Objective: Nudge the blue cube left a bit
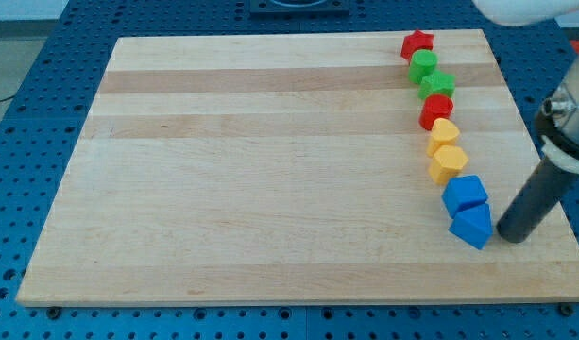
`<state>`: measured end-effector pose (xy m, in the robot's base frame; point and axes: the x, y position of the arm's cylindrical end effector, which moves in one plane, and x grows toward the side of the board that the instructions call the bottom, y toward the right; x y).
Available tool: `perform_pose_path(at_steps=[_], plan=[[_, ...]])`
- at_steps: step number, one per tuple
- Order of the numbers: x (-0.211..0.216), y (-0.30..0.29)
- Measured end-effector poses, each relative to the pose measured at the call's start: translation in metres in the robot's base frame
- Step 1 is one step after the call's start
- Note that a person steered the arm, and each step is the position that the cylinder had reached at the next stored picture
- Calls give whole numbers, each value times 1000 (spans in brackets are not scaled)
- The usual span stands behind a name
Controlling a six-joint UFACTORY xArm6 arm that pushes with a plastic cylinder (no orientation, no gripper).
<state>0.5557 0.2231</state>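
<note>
Sitting near the bench (270,189) edge at the view's lower right, the blue cube (465,195) lies up-left of the tip (512,233), a bare rod holding nothing, with another blue block (471,227) between them.

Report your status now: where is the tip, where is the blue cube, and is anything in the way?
My tip at view's right of both blue blocks, close. Blue cube above the other blue block, touching. Yellow block borders cube's upper left.
</note>
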Motion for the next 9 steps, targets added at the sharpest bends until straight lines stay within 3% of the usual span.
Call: perform_pose_path(at_steps=[2,4,7,9], plan=[[0,-27],[-1,4],[-55,8],[-39,13]])
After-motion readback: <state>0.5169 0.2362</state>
